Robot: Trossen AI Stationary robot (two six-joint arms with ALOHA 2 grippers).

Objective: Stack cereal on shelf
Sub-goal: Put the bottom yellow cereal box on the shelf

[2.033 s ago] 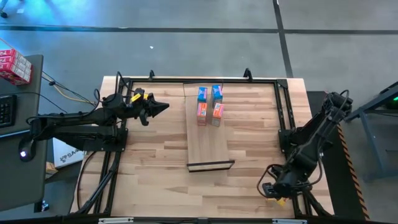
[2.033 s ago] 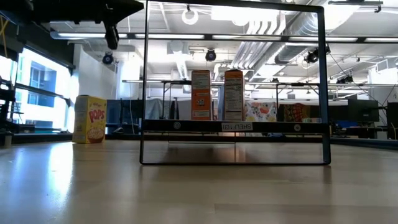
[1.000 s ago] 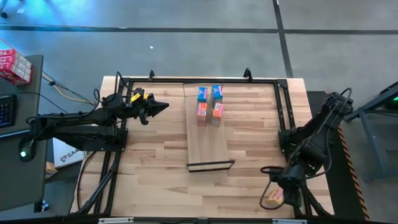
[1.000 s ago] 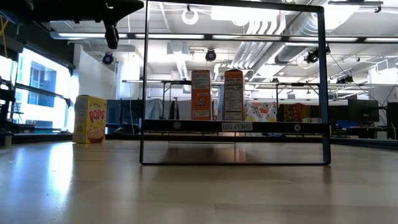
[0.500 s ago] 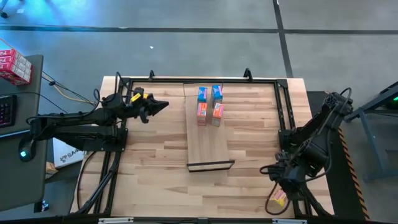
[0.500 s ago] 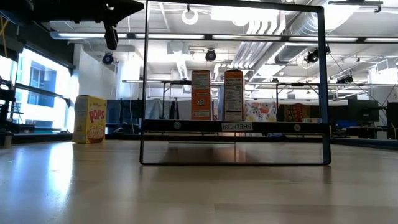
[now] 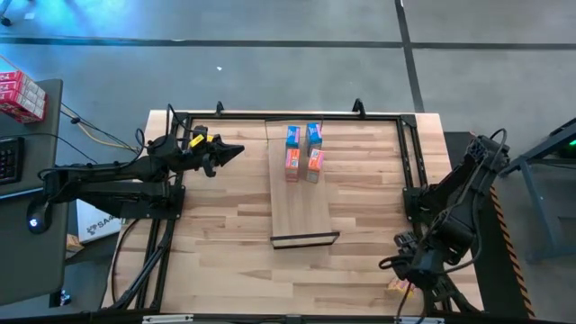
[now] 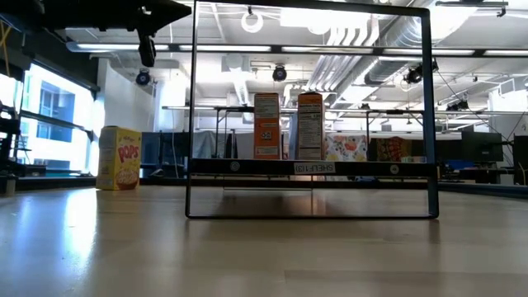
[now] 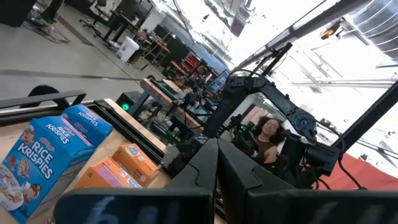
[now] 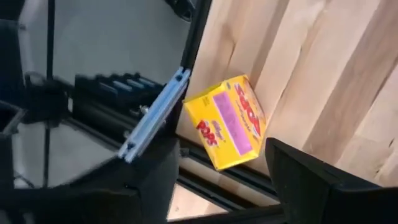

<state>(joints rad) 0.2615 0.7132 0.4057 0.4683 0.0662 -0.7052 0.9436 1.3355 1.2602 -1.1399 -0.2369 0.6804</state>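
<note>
- The right gripper (image 10: 224, 169) is down at the near right corner of the bench (image 7: 225, 225), fingers spread wide, with nothing between them yet.
- Standing upright right below it, between those open fingers and hard against the bench's edge frame, is a yellow cereal box (image 10: 227, 121).
- Over the last two seconds that arm has been shuffling about above the corner. The box has barely budged, and it hasn't been lifted.
- To me that's lining-up, not picking: the grasp has yet to happen, and a box so near the edge could get nudged off.
- Further out, the shelf (image 7: 301, 211) sits mid-bench with four boxes standing at its far end: one blue box (image 7: 292, 136), a second blue box (image 7: 313, 133), an orange-pink box (image 7: 292, 160) and a second orange-pink box (image 7: 314, 161). No change there.
- From table height, another yellow box (image 8: 118, 169) stands upright on the bench, off to one side of the shelf.
- The left gripper (image 7: 236, 150) hangs over the far left of the bench, fingers pinched together, empty, unmoved.
- So four are up, two yellows left.
</note>
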